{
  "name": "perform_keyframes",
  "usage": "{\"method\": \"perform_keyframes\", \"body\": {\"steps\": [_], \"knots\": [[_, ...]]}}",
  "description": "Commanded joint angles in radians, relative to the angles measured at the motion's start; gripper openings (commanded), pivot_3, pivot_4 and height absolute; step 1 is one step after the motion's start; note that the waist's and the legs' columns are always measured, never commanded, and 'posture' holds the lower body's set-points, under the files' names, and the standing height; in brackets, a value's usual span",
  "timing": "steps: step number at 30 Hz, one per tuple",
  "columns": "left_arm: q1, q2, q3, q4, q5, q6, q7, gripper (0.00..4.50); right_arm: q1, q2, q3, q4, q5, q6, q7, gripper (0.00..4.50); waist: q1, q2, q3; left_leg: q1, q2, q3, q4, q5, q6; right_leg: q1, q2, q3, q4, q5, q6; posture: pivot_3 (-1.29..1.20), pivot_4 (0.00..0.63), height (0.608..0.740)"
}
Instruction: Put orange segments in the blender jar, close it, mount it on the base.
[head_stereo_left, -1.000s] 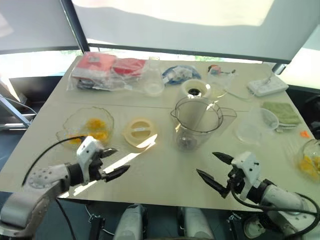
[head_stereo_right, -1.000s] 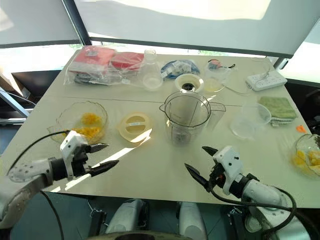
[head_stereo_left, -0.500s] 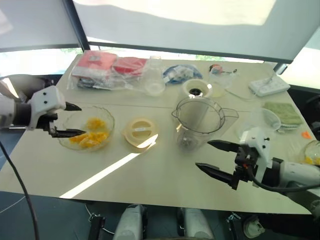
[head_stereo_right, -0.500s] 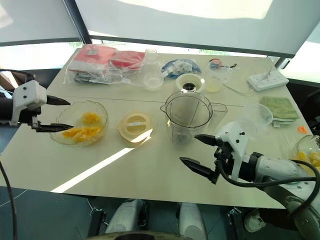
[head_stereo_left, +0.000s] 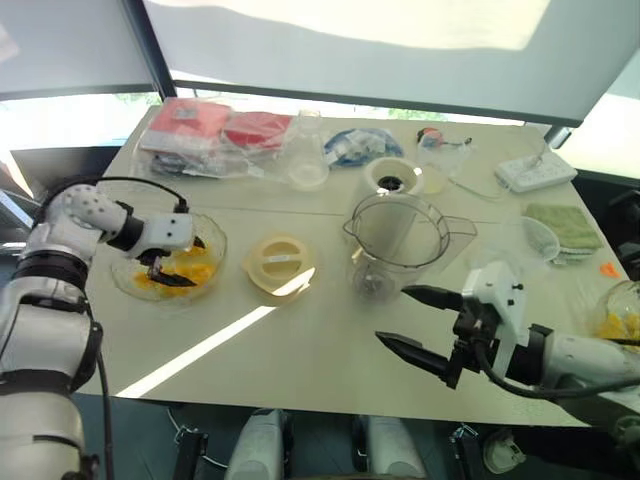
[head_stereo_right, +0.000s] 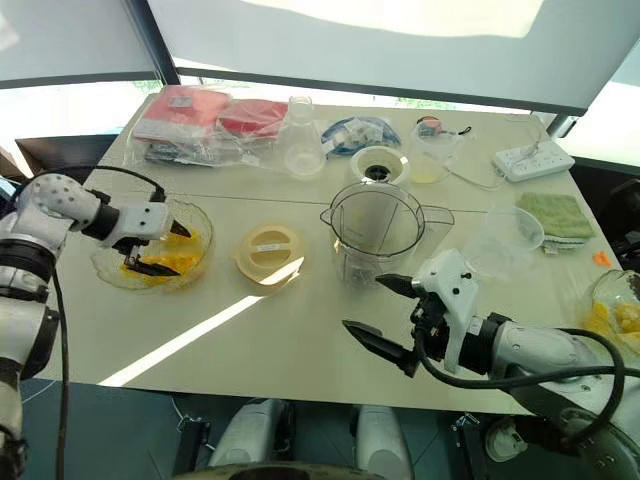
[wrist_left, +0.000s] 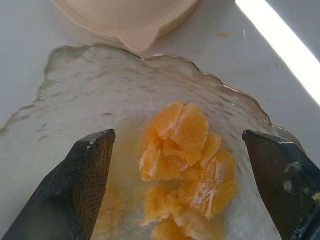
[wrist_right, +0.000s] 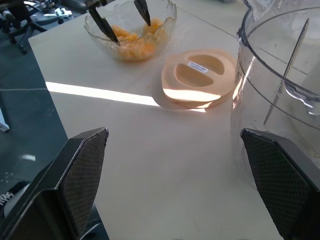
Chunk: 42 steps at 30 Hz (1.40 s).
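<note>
While the left hand (head_stereo_left: 190, 263) gapes inside the glass bowl (wrist_left: 75, 75), orange segments (wrist_left: 182, 150) heaped, glossy, pale-veined, right hand (head_stereo_left: 392, 315) likewise spread.

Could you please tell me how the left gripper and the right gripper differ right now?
The left gripper dips into the glass bowl, fingers straddling the orange segments; the right gripper hovers over bare table near the blender jar. The left points steeply down; the right lies nearer level. Both are open and hold nothing.
</note>
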Motion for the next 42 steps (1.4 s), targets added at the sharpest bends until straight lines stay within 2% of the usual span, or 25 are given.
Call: {"method": "perform_keyframes", "body": {"steps": [1,11,16,23,25,27,31,33,38,42], "knots": [[-0.038,-0.001,-0.018,0.042,0.061,-0.046,0.049,4.26,0.000,-0.013,-0.029,-0.042,0.041,-0.013,-0.048,4.46,0.000,0.000,0.000,0.000,0.000,0.000,0.000,0.000,0.000,0.000,0.000,0.000,0.000,0.000,0.000,0.00,0.150,0.740],[-0.031,-0.063,-0.034,0.118,0.161,-0.026,0.198,4.26,0.026,-0.031,-0.029,-0.058,0.048,-0.035,-0.095,4.46,0.000,-0.002,-0.001,0.000,0.000,0.000,0.001,0.000,0.000,0.001,0.000,0.000,0.000,0.001,0.001,0.00,0.150,0.740],[-0.019,-0.092,-0.033,0.140,0.191,0.028,0.292,4.26,0.059,-0.090,-0.074,-0.085,0.076,-0.023,-0.101,4.46,0.001,-0.002,-0.002,0.000,0.000,0.000,0.002,0.000,0.000,0.001,-0.001,0.000,0.001,0.002,0.003,0.00,0.150,0.740],[0.008,-0.117,-0.048,0.146,0.222,0.036,0.316,4.26,0.087,-0.127,-0.105,-0.094,0.096,-0.034,-0.128,4.46,0.001,-0.002,-0.002,0.006,0.000,0.000,0.002,0.000,0.000,0.007,-0.001,0.000,0.001,0.001,0.002,0.00,0.150,0.740],[0.016,-0.120,-0.056,0.149,0.236,0.040,0.340,3.70,0.087,-0.130,-0.097,-0.091,0.088,-0.036,-0.131,4.50,0.000,-0.002,-0.002,0.008,0.000,0.000,0.002,0.000,0.000,0.008,-0.001,0.001,0.001,0.000,0.000,0.00,0.150,0.740],[0.020,-0.122,-0.059,0.151,0.247,0.041,0.355,2.92,0.081,-0.132,-0.091,-0.086,0.082,-0.037,-0.134,4.50,0.000,-0.002,-0.002,0.008,0.000,0.001,0.002,0.000,0.000,0.008,-0.001,0.001,0.001,0.000,0.000,0.00,0.150,0.740],[0.022,-0.119,-0.058,0.150,0.260,0.035,0.365,0.79,0.064,-0.135,-0.087,-0.076,0.075,-0.039,-0.137,4.50,0.000,-0.002,-0.003,0.010,0.000,0.001,0.002,0.000,0.000,0.009,-0.001,0.001,0.003,0.000,0.000,0.00,0.150,0.740],[0.022,-0.110,-0.055,0.149,0.261,0.032,0.367,0.03,0.051,-0.138,-0.081,-0.070,0.068,-0.040,-0.137,4.50,0.000,-0.002,-0.003,0.011,0.000,0.001,0.002,0.000,0.000,0.009,-0.001,0.001,0.003,0.000,-0.001,0.00,0.150,0.740],[0.012,-0.070,-0.019,0.145,0.231,0.040,0.346,0.03,0.024,-0.135,-0.059,-0.056,0.061,-0.038,-0.139,4.50,-0.002,-0.003,-0.002,0.011,0.001,0.001,0.002,0.000,0.000,0.009,-0.001,0.002,0.003,0.000,-0.001,0.00,0.150,0.740],[-0.019,-0.041,0.080,0.139,0.128,0.108,0.258,0.03,0.010,-0.129,-0.026,-0.049,0.047,-0.038,-0.134,4.50,-0.002,-0.003,-0.002,0.010,0.002,0.001,0.002,0.000,0.000,0.008,0.000,0.001,0.003,0.000,-0.001,0.00,0.150,0.740]]}}
